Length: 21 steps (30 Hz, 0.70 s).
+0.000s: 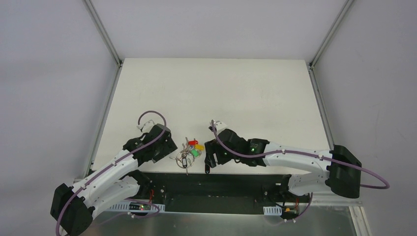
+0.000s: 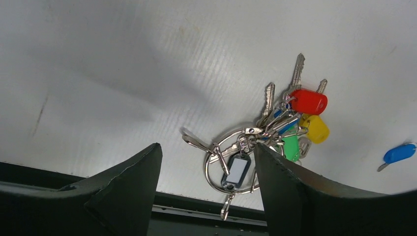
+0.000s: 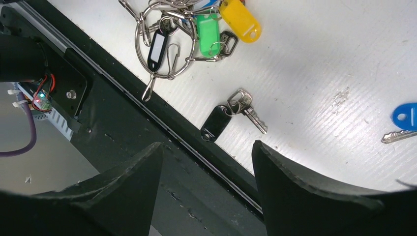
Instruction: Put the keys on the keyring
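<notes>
left claw (image 2: pixel 206 152) wide, empty | right claw (image 3: pixel 206 147) wide, empty | risk: we may knock black key (image 3: pixel 217 123) off worktop (image 3: pixel 319 59); it lies flat at the edge

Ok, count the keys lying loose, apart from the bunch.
2. The black-headed key lies by the table's near edge, close to the bunch; the blue-capped key lies farther off. More may be hidden.

Beyond the keyring (image 2: pixel 206 172) the table (image 2: pixel 123 59) lies open; on its near side the table's black edge (image 3: pixel 147 120) crowds close, the black-headed key (image 3: pixel 216 123) lying just right.
</notes>
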### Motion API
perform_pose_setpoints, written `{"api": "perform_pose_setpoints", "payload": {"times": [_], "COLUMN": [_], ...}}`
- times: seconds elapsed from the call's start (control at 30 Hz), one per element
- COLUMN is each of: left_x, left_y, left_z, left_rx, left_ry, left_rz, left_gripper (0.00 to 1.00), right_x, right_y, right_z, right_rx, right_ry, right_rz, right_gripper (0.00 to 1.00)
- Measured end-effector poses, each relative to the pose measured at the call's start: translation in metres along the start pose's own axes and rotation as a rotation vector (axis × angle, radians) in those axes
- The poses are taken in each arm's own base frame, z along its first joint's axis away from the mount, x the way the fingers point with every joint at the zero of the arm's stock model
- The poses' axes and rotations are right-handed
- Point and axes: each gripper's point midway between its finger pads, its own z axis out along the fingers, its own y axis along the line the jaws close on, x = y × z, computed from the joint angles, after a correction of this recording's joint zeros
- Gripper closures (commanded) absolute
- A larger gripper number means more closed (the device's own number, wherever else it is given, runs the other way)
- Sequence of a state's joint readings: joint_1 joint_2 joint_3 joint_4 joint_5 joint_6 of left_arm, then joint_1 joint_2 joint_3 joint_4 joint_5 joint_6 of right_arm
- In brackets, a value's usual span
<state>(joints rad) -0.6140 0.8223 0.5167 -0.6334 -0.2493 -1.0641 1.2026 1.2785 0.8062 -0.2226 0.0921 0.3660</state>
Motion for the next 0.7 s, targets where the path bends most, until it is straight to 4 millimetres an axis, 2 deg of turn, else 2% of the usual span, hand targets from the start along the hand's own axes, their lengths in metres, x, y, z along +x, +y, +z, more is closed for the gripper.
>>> {"api": "perform_pose_setpoints", "payload": {"times": [0.23, 0.47, 0.7], "left_x": [0.017, 0.036, 0.037], "left_y": [-0.006, 0.003, 0.009], "left_z": [0.003, 0.012, 0.018], "left_rx": [-0.017, -0.131, -0.187], "left_ry": [0.09, 0.172, 0.176], "left_rz": [-0.151, -0.256, -0.32], "left_gripper": [0.41, 0.5, 0.52], "right_x": [-0.002, 0.013, 0.01], "right_y": [-0.002, -0.013, -0.016], "right_z": [0.002, 0.007, 0.004], "right_rx": [-0.027, -0.042, -0.078], "right_ry": [0.003, 0.043, 0.038], "right_rz": [0.011, 0.035, 0.064], "right_gripper": [0.33, 0.34, 0.36]}}
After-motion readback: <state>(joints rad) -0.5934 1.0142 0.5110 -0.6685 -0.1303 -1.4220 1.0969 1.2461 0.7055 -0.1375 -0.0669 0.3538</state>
